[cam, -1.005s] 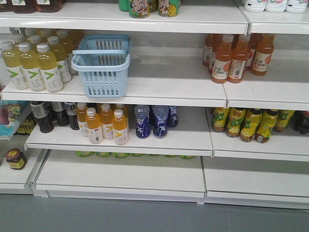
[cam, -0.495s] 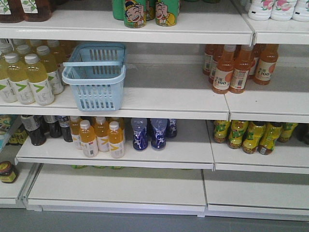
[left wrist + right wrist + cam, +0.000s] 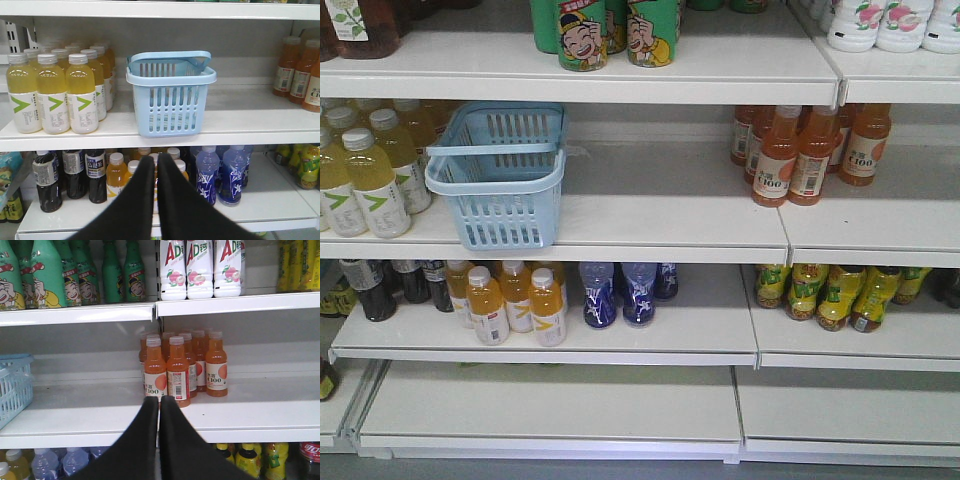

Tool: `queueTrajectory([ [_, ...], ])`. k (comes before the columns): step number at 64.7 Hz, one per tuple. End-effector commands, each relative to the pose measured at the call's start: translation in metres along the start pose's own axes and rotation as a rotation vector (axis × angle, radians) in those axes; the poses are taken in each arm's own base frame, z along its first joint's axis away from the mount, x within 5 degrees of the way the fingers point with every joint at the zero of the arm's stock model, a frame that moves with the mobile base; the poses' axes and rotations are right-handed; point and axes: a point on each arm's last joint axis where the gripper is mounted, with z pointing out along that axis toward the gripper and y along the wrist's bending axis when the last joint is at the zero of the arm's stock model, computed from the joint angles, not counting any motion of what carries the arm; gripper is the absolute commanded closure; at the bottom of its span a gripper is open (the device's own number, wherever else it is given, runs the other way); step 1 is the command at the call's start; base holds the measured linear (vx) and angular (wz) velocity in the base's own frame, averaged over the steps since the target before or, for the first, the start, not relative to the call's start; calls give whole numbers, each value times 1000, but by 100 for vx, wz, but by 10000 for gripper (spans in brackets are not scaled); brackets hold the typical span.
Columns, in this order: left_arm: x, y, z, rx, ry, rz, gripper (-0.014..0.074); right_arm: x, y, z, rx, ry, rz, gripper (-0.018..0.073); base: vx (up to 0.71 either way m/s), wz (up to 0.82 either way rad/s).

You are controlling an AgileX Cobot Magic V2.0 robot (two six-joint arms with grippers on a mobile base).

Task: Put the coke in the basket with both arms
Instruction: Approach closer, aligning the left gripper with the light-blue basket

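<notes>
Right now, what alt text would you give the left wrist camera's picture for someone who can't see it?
A pale blue slotted basket stands on a white shelf, yellow drink bottles to its left. In the foreground the left arm's black jaws are shut together, pointing towards the shelves. Dark bottles and blue bottles sit on the shelf below.

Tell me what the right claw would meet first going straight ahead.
Probably the front orange juice bottles on the middle shelf; the shut right claw points straight at them, though the gap between is hard to judge.

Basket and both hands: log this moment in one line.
basket on shelf, empty | left hand shut, empty | right hand shut, empty
</notes>
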Motion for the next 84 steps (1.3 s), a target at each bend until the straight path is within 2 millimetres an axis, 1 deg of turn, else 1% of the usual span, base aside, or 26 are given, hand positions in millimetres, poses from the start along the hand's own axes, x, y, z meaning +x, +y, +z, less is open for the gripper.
queueTrajectory([
  [1, -6, -2, -1, 23, -87, 3, 601, -2, 0, -1, -1, -70, -12, 564, 6, -5],
  [84, -6, -2, -1, 23, -87, 3, 601, -2, 0, -1, -1, -70, -12, 564, 3, -3],
])
